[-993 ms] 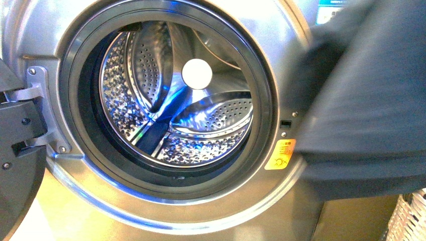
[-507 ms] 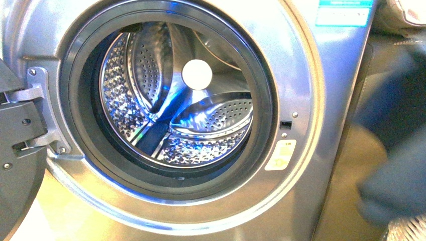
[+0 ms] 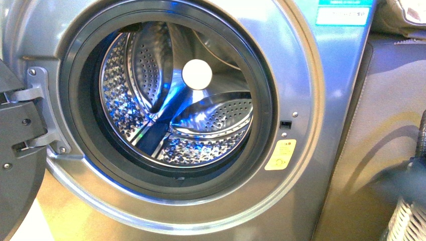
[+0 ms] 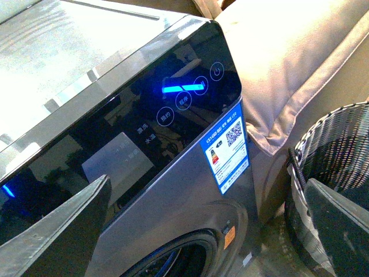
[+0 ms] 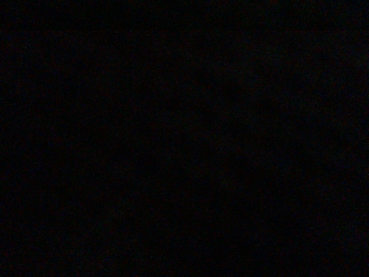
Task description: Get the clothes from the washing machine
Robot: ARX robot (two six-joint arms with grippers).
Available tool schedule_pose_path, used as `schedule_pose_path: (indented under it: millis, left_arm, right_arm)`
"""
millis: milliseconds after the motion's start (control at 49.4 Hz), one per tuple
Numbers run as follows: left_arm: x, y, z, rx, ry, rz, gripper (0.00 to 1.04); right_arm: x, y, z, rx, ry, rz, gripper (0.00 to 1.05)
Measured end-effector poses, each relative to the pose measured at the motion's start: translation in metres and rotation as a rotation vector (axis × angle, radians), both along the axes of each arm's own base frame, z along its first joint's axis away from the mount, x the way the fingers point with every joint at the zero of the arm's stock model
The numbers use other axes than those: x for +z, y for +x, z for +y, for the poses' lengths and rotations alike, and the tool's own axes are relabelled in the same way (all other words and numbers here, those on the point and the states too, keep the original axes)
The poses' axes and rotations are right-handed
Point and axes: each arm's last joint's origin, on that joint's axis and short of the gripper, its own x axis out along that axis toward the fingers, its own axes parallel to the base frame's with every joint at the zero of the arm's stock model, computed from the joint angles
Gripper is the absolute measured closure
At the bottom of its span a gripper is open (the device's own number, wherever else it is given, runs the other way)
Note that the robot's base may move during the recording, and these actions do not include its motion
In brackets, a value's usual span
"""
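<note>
While the washing machine stood open-doored, we noted the left gripper spread wide and empty, a blurred dark mass, likely the clothes, just above the basket, and could not tell the state of the right gripper, its wrist view being dark.

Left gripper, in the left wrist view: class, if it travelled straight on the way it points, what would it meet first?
Probably the grey front of the washing machine, beside the blue label. The open left gripper frames that spot, though depth is unclear.
</note>
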Motion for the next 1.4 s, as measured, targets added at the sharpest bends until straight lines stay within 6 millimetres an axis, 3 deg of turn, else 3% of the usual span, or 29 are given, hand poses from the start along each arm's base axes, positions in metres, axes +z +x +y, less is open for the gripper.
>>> schedule_pose_path:
  millis: [162,182,223,243,284,304,324,385,426,446,507,527,567,648,750,770,790,831,952,973,1013,1033,1114,1135,1196,1256,1337,1398]
  left_arm:
    - [0.0,0.0,0.0,0.0,0.0,0.0,0.02]
    - [0.0,0.0,0.0,0.0,0.002,-0.002,0.11]
    - [0.0,0.0,0.0,0.0,0.002,-0.002,0.11]
    - [0.0,0.0,0.0,-0.001,0.002,-0.001,0.22]
    - [0.0,0.0,0.0,-0.001,0.002,-0.001,0.22]
    - [0.0,0.0,0.0,0.0,0.002,-0.002,0.3]
    - [0.0,0.0,0.0,0.0,0.002,-0.002,0.3]
    - [0.0,0.0,0.0,0.0,0.002,-0.002,0.18]
    - [0.0,0.0,0.0,0.0,0.002,-0.002,0.18]
    - [0.0,0.0,0.0,-0.001,0.002,-0.002,0.11]
    - [0.0,0.0,0.0,-0.001,0.002,-0.002,0.11]
    - [0.0,0.0,0.0,-0.001,0.005,-0.004,0.02]
    - [0.0,0.0,0.0,0.0,0.003,-0.002,0.02]
    - [0.0,0.0,0.0,-0.001,0.004,-0.004,0.06]
    - [0.0,0.0,0.0,-0.001,0.004,-0.004,0.18]
    - [0.0,0.0,0.0,-0.001,0.004,-0.004,0.15]
    - [0.0,0.0,0.0,-0.001,0.004,-0.004,0.15]
    - [0.0,0.0,0.0,0.0,0.005,-0.004,0.03]
    - [0.004,-0.002,-0.003,0.03,-0.044,-0.011,0.02]
    - [0.006,-0.003,-0.002,0.039,-0.053,-0.025,0.11]
    - [0.006,-0.003,-0.002,0.039,-0.053,-0.025,0.11]
    - [0.01,-0.006,0.001,0.053,-0.079,-0.032,0.19]
    - [0.01,-0.006,0.001,0.053,-0.079,-0.032,0.19]
    - [0.018,-0.013,0.008,0.087,-0.133,-0.04,0.19]
    - [0.033,-0.014,0.03,0.27,-0.237,-0.114,0.05]
    - [0.044,-0.025,0.054,0.409,-0.347,-0.169,0.07]
    - [0.051,-0.058,0.092,0.516,-0.457,-0.222,0.06]
    - [0.041,-0.087,0.116,0.586,-0.489,-0.231,0.07]
  right_arm:
    - [-0.063,0.015,0.006,0.007,-0.025,0.134,0.95]
    - [-0.071,0.018,0.007,0.011,-0.028,0.153,0.95]
    - [-0.086,0.022,0.011,0.019,-0.016,0.194,0.95]
    - [-0.093,0.025,0.013,0.019,-0.019,0.211,0.92]
    - [-0.103,0.028,0.016,0.024,-0.008,0.238,0.86]
    - [-0.109,0.03,0.018,0.026,0.003,0.259,0.83]
    - [-0.114,0.032,0.02,0.029,0.019,0.28,0.79]
    - [-0.126,0.035,0.027,0.043,0.076,0.326,0.7]
    - [-0.133,0.036,0.032,0.054,0.138,0.367,0.63]
    - [-0.137,0.037,0.035,0.054,0.176,0.388,0.6]
    - [-0.144,0.036,0.043,0.054,0.268,0.437,0.49]
    - [-0.146,0.036,0.045,0.051,0.292,0.448,0.46]
    - [-0.149,0.036,0.049,0.045,0.333,0.468,0.39]
    - [-0.152,0.035,0.054,0.044,0.399,0.489,0.25]
    - [-0.153,0.033,0.059,0.05,0.432,0.498,0.07]
    - [-0.152,0.033,0.06,0.051,0.437,0.497,0.06]
    - [-0.152,0.033,0.06,0.052,0.437,0.496,0.06]
    - [-0.149,0.032,0.062,0.06,0.438,0.485,0.08]
    - [-0.137,0.026,0.07,0.087,0.421,0.429,0.08]
    - [-0.134,0.025,0.072,0.092,0.416,0.417,0.08]
    - [-0.129,0.022,0.075,0.1,0.402,0.387,0.08]
    - [-0.126,0.021,0.077,0.105,0.398,0.373,0.08]
    - [-0.111,0.016,0.086,0.119,0.371,0.304,0.08]
    - [-0.108,0.015,0.088,0.12,0.36,0.286,0.08]
    - [-0.094,0.011,0.096,0.13,0.325,0.216,0.08]
    - [-0.087,0.009,0.1,0.131,0.303,0.176,0.08]
    - [-0.077,0.006,0.106,0.101,0.229,0.09,0.08]
    - [-0.069,0.005,0.109,0.1,0.189,0.027,0.08]
